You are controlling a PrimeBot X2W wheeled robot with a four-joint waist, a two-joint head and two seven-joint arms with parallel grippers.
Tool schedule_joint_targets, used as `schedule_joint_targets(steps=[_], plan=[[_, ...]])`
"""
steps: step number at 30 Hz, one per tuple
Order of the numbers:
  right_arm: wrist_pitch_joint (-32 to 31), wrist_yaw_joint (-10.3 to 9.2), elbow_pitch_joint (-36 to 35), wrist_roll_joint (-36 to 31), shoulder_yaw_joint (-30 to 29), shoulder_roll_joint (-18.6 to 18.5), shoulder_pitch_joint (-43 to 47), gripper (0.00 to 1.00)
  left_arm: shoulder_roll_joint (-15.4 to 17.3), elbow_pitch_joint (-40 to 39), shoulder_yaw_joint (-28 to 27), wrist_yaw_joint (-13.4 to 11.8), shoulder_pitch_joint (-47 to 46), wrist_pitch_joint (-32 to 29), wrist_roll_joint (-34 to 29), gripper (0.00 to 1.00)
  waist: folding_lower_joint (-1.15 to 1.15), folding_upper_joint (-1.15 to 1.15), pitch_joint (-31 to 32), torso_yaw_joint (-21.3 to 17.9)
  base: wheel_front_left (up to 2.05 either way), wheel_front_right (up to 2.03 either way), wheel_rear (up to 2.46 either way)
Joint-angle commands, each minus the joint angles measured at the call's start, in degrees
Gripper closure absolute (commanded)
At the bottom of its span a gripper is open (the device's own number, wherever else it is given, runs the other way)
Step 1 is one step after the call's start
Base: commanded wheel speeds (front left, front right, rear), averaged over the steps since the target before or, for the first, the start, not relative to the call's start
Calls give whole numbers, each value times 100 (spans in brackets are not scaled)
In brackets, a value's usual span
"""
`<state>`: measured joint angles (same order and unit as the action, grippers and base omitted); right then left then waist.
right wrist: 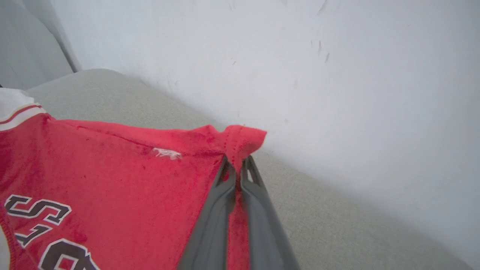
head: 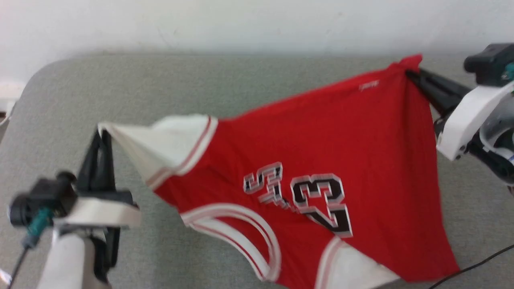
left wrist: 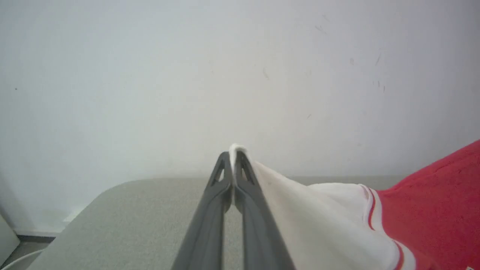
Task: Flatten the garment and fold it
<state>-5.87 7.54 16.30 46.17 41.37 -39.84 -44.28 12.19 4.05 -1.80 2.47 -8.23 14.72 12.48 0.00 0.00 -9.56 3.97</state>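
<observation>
Left gripper (head: 102, 134), right gripper (head: 410, 74) spread; garment (head: 341, 140) aloft?

Fitted with slim dark-grey fingers (left wrist: 210, 225) (slotted near the tips) on left gripper (head: 101, 132) and right gripper (head: 410, 74), glossy white wrist shells (head: 100, 212), black rounded camera modules (head: 40, 198) and teal cable connectors (head: 39, 224).

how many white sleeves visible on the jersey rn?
2. One sleeve at the garment's left end, tip pinched in the left gripper; the other sleeve at the head view's bottom edge, partly cut off.
</observation>
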Motion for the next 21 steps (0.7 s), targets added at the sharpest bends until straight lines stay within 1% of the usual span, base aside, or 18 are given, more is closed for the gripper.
schedule_joint_targets(steps=[1, 2, 3, 6, 10, 16, 21], plan=[[264, -5, 30, -246, -305, 140, -108, 100, 118, -161, -28, 9, -472, -23, -74, 100, 0, 0, 243, -253, 0, 0, 0], [356, -5, 66, -367, -464, 200, -148, 100, 162, -207, -14, 16, -680, -57, -96, 100, 0, 0, 254, -266, 0, 0, 0], [356, -5, 66, -367, -464, 200, -148, 100, 162, -207, -14, 16, -680, -57, -96, 100, 0, 0, 254, -266, 0, 0, 0], [571, -5, 152, -788, -912, 388, -301, 100, 276, -269, 63, 43, -1396, -189, -166, 100, 0, 0, 256, -305, 0, 0, 0], [688, -5, 194, -1338, -1487, 670, -592, 100, 385, -194, 267, 114, -2501, -379, -296, 100, 0, 0, 110, -356, 0, 0, 0], [619, -5, 111, -2029, -2241, 1086, -1221, 100, 426, 255, 474, 165, -4327, -554, -421, 100, 0, 0, -342, -420, 0, 0, 0], [472, -5, -61, -2258, -2730, 1380, -1961, 100, 418, 671, 589, 199, -5739, -580, -480, 100, 0, 0, -883, -466, 0, 0, 0]])
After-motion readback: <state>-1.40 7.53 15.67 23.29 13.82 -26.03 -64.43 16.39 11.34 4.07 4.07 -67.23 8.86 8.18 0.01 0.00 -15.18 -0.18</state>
